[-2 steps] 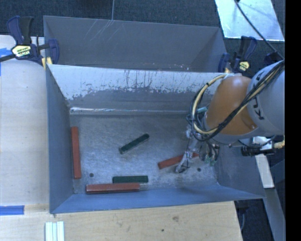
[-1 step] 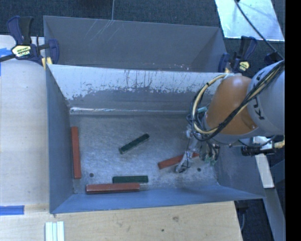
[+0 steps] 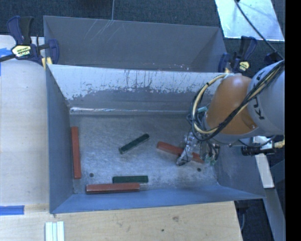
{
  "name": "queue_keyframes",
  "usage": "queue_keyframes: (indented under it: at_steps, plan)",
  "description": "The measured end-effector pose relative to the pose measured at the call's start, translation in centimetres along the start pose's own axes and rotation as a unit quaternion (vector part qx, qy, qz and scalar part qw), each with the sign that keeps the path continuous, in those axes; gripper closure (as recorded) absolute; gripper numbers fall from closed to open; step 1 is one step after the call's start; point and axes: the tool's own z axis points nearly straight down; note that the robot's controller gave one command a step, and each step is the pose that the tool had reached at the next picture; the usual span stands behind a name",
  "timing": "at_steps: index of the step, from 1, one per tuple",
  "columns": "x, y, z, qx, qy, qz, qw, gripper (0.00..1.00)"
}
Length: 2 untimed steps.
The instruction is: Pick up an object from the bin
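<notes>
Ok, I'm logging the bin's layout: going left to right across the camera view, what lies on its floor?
Red-brown stick by the left wall → tilted dark green stick → second red-brown stick → gripper. Left out: red-brown bar and dark green bar by the near wall, lower in the view than the tilted green stick.

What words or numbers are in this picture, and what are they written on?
"K": one dark letter on the silver arm, and the rest of the word is cut off.
The sticks and the bin have no writing that I can see.
</notes>
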Motion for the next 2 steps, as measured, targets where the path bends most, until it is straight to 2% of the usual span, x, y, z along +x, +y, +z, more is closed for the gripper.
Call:
queue_keyframes:
  at_steps: [1,2]
  plan:
    - [-0.11,-0.01,-2.09,-0.001,-0.0026,-0.001,1.0,1.0]
    - [-0.21,0.01,-2.51,-0.001,-0.0029,-0.002,1.0,1.0]
